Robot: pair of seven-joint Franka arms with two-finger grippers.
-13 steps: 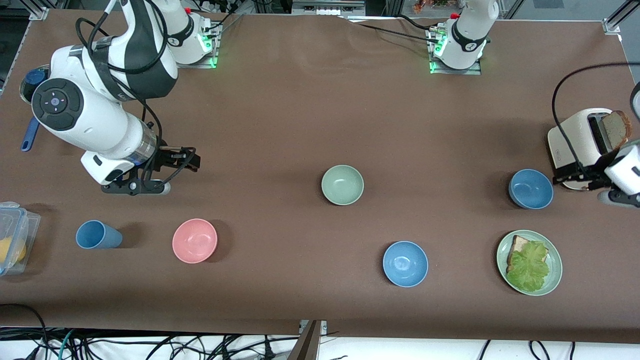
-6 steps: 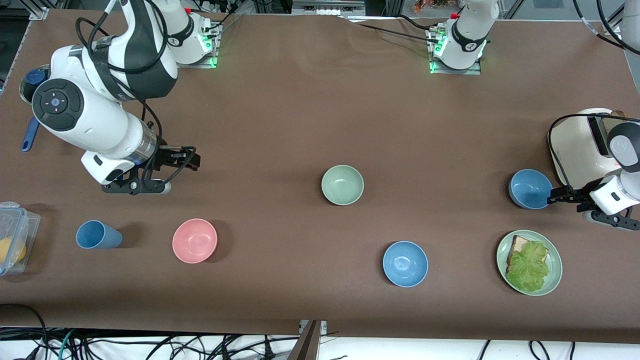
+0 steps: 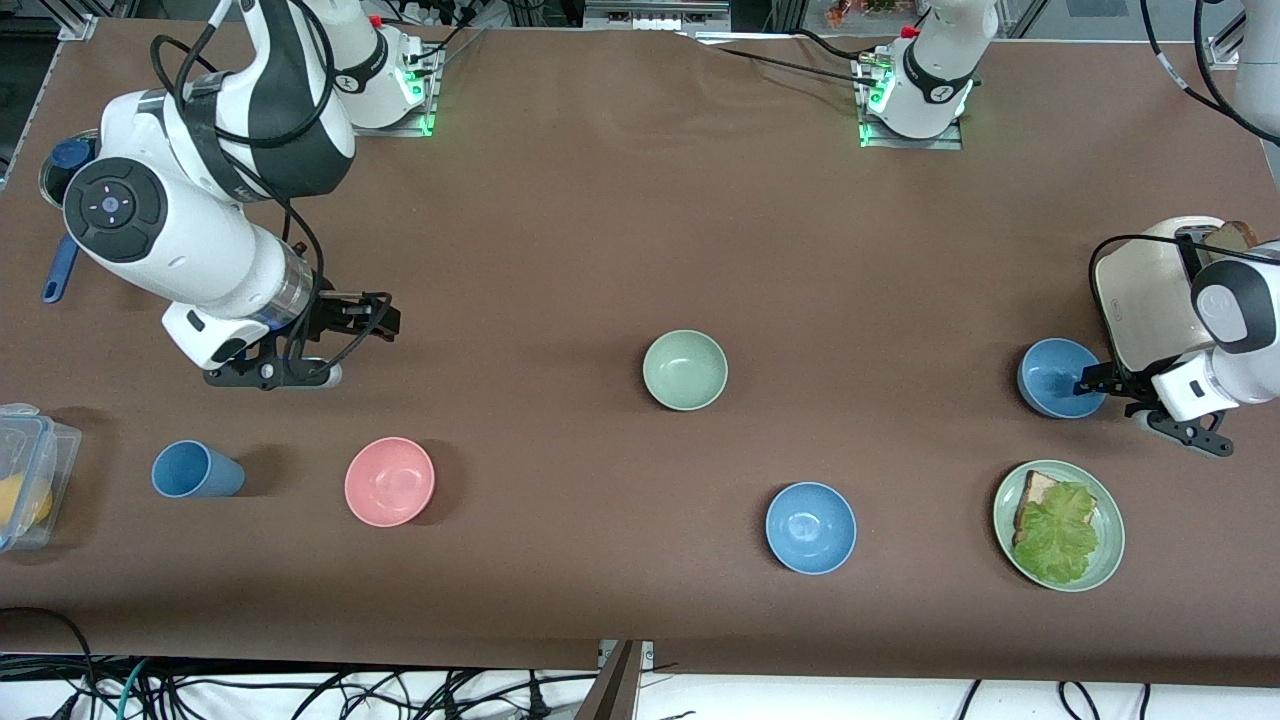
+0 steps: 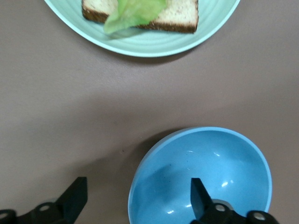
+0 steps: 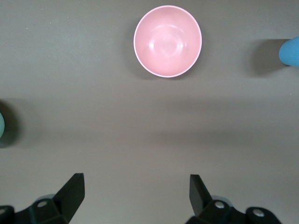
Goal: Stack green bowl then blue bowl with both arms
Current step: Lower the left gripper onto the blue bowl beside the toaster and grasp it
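Observation:
The green bowl sits upright and empty mid-table. One blue bowl stands toward the left arm's end, beside the toaster; the other blue bowl lies nearer the front camera than the green bowl. My left gripper is open and low at the first blue bowl's rim. In the left wrist view one finger is over the inside of that bowl and the other is outside it. My right gripper is open and empty over bare table near the pink bowl, and it also shows in the right wrist view.
A pink bowl and a blue cup stand toward the right arm's end, with a plastic box at the edge. A green plate with bread and lettuce lies nearer the camera than the toaster.
My left arm has swung in from the table's end, bringing its open gripper to the rim of the blue bowl beside the toaster. The right arm has not moved.

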